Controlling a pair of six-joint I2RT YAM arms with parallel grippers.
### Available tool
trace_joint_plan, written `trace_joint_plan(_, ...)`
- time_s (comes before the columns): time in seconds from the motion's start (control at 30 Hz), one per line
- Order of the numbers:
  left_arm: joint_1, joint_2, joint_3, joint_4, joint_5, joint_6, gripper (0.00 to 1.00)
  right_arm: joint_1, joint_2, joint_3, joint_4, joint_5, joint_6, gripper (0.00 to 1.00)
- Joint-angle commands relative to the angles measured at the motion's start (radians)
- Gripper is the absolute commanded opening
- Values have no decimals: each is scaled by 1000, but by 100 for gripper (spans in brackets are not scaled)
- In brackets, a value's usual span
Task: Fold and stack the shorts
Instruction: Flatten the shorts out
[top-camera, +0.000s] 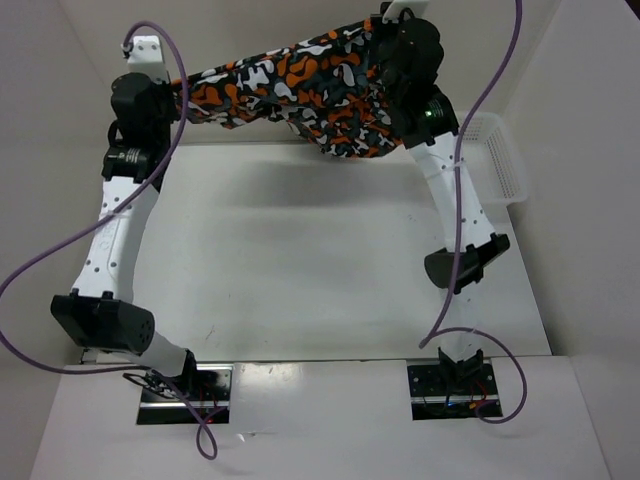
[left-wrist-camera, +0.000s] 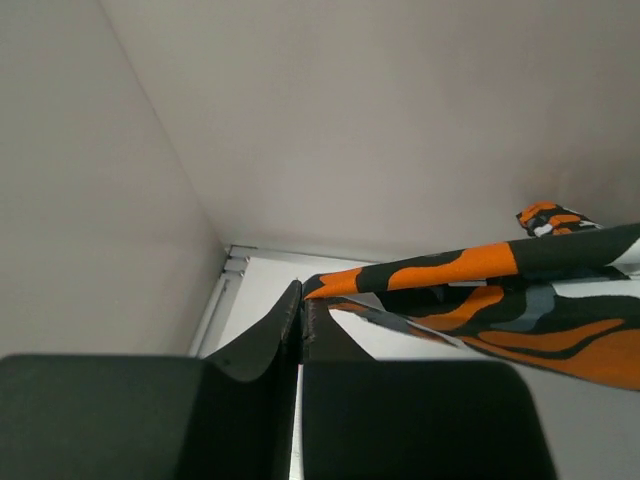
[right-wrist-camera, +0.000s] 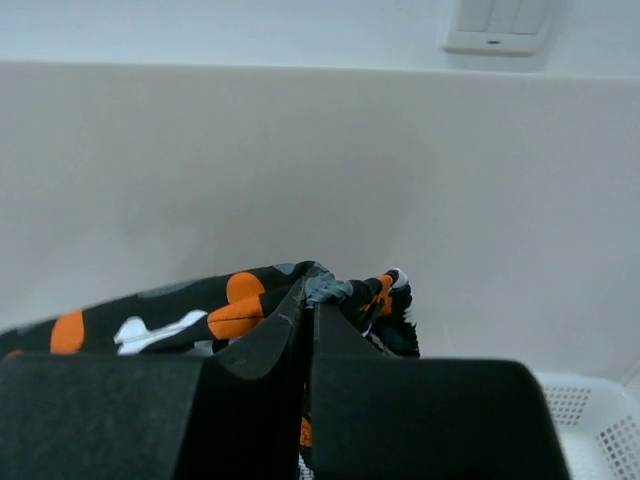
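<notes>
The shorts, printed in orange, white, grey and black blotches, hang stretched in the air between both grippers at the far side of the table. My left gripper is shut on the shorts' left edge; in the left wrist view the cloth runs off to the right. My right gripper is shut on the shorts' right edge, held higher; in the right wrist view a bunched fold sits pinched at the fingertips. The lower part of the shorts sags at the right.
A white mesh basket stands at the table's right edge, beside the right arm; its corner shows in the right wrist view. White walls close in the back and both sides. The white tabletop lies below the shorts.
</notes>
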Motion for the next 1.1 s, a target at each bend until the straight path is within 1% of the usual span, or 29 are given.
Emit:
trace_joint_plan(0.0, 43, -75, 35, -22, -65, 4, 0, -1, -139, -130, -43, -50, -74, 0)
trace_joint_plan(0.03, 57, -115, 35, -22, -74, 4, 0, -1, -173, -172, -81, -84, -75, 0)
trace_joint_plan(0.07, 57, -134, 35, -22, -74, 4, 0, -1, -240, -208, -101, -123, -65, 0)
trace_joint_plan(0.1, 72, -152, 35, -22, -74, 4, 0, -1, -270, -273, -121, -219, -65, 0)
trace_joint_plan(0.17, 103, -197, 64, -22, -74, 4, 0, -1, -319, -313, -184, -325, -56, 0)
trace_joint_plan(0.2, 123, -220, 75, -22, -83, 4, 0, -1, -352, -313, -209, -444, -65, 0)
trace_joint_plan(0.23, 134, -231, 102, -22, -83, 4, 0, -1, -365, -313, -262, -506, -65, 0)
trace_joint_plan(0.27, 143, -240, 116, -22, -83, 4, 0, -1, -374, -278, -284, -567, -65, 0)
trace_joint_plan(0.3, 157, -258, 132, -12, -83, 4, 0, -1, -388, -260, -301, -674, -65, 0)
trace_joint_plan(0.4, 169, -271, 211, 8, -83, 4, 0, -1, -406, -197, -330, -808, -13, 0)
trace_joint_plan(0.47, 181, -258, 262, 8, -74, 4, 0, -1, -434, -196, -356, -841, -13, 0)
trace_joint_plan(0.53, 181, -258, 262, 8, -63, 4, 0, -1, -460, -253, -356, -841, -4, 0)
trace_joint_plan(0.6, 181, -231, 249, -10, -53, 4, 0, -1, -488, -294, -356, -816, -4, 0)
trace_joint_plan(0.67, 181, -197, 235, -22, -7, 4, 0, -1, -526, -362, -343, -766, -4, 0)
trace_joint_plan(0.7, 181, -183, 235, -33, 6, 4, 0, -28, -538, -388, -332, -766, 35, 0)
trace_joint_plan(0.73, 181, -166, 224, -33, 16, 4, 0, -54, -558, -449, -320, -782, 69, 0)
trace_joint_plan(0.77, 181, -133, 212, -33, 25, 4, 0, -85, -567, -488, -282, -801, 112, 0)
trace_joint_plan(0.8, 181, -116, 202, -33, 35, 4, 0, -141, -577, -529, -261, -818, 199, 0)
trace_joint_plan(0.83, 169, -79, 202, -33, 35, 4, 0, -164, -587, -616, -240, -827, 247, 0)
trace_joint_plan(0.87, 152, -64, 184, -33, 45, 4, 0, -183, -587, -664, -220, -827, 287, 0)
trace_joint_plan(0.9, 139, -47, 155, -33, 46, 4, 0, -192, -587, -755, -186, -827, 339, 0)
trace_joint_plan(1.0, 88, 28, 107, -18, 35, 4, 0, -192, -566, -859, -154, -829, 396, 0)
trace_joint_plan(1.07, 68, 102, 107, 27, 35, 4, 0, -192, -496, -849, -131, -829, 451, 0)
